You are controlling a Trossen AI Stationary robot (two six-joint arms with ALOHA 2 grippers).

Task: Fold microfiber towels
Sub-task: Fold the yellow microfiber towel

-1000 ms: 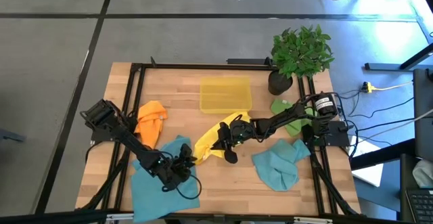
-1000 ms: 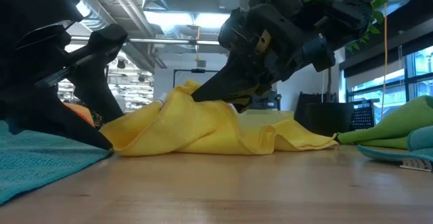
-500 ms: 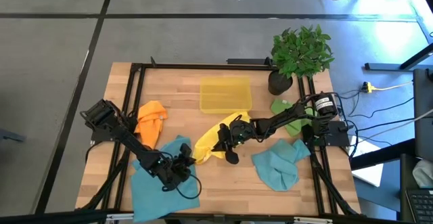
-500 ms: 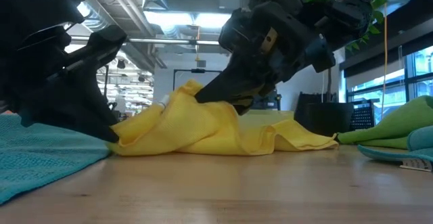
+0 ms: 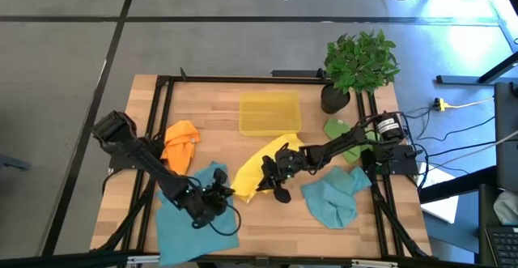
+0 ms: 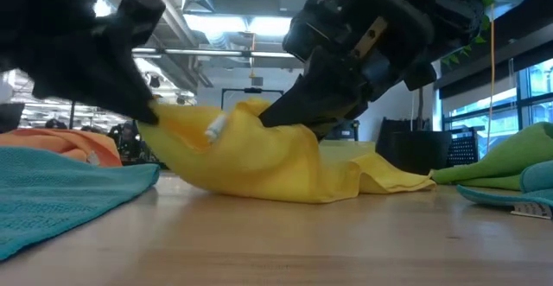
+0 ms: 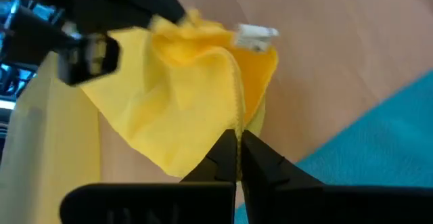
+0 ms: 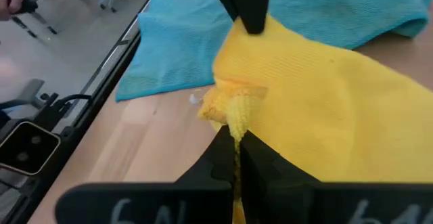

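Both end effectors clamp yellow towel point(image 5: 252, 173) mid-tabletop point(image 5: 210, 106), partly lifted: left end effector point(image 5: 229, 192) pinches its near-left edge, right end effector point(image 5: 269, 173) its right part. Teal towel point(image 5: 182, 215) lies near-left, orange towel point(image 5: 180, 142) left.

Overhead, table-level, 2 wrist close-ups

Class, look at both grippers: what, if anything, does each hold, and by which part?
Both hold the yellow towel: the left gripper is shut on a hemmed edge, the right gripper on a bunched edge at the opposite end.
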